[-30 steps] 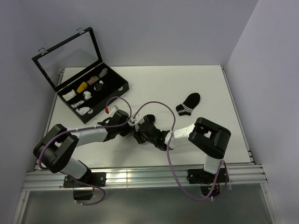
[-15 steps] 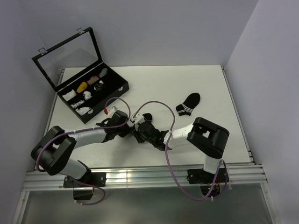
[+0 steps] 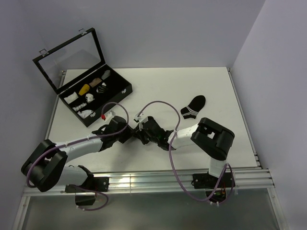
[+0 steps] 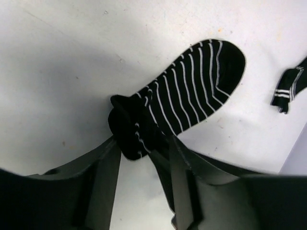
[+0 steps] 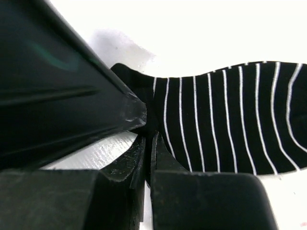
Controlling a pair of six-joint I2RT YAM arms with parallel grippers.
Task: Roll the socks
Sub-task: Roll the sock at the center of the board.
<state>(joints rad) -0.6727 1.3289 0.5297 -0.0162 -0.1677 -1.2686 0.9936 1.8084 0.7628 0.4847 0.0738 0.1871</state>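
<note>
Striped sock [image 4: 192,91] is barely rolled: left fingers [image 4: 103,187] spread round its bunched cuff, right fingers [image 5: 127,165] pressed together; next, roll toeward, two o'clock.

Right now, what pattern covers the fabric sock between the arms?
Black fabric sock: thin white stripes; left wrist view.

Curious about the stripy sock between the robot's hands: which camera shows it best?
The left wrist view: it shows the sock from rolled end to toe. The right wrist view crops it close; the top external view barely shows it.
</note>
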